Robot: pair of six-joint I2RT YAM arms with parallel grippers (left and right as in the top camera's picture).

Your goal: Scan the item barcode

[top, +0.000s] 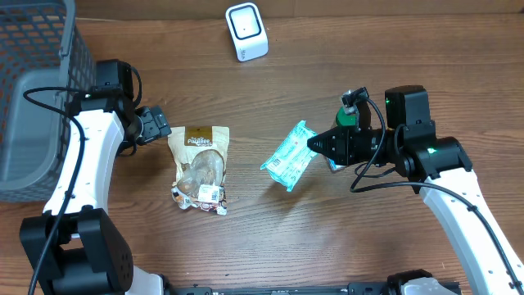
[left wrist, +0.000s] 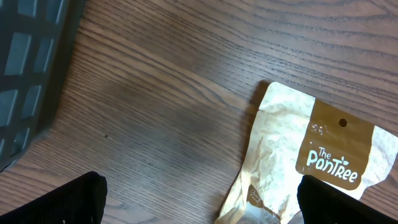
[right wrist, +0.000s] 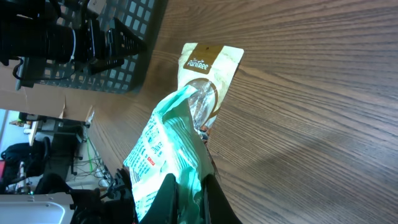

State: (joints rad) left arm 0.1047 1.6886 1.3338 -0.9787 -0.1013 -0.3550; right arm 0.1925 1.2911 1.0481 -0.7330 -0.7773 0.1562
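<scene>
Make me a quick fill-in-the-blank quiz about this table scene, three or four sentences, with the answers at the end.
1. The right gripper, holding the packet, is ___.
2. The left gripper, beside the pouch, is ___.
3. The scanner is coloured ___.
4. The basket stands on the ___ arm's side.
Answers: shut, open, white, left.

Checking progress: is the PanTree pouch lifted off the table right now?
No, the PanTree pouch lies flat on the table, while the right fingers pinch the teal packet instead.
</scene>
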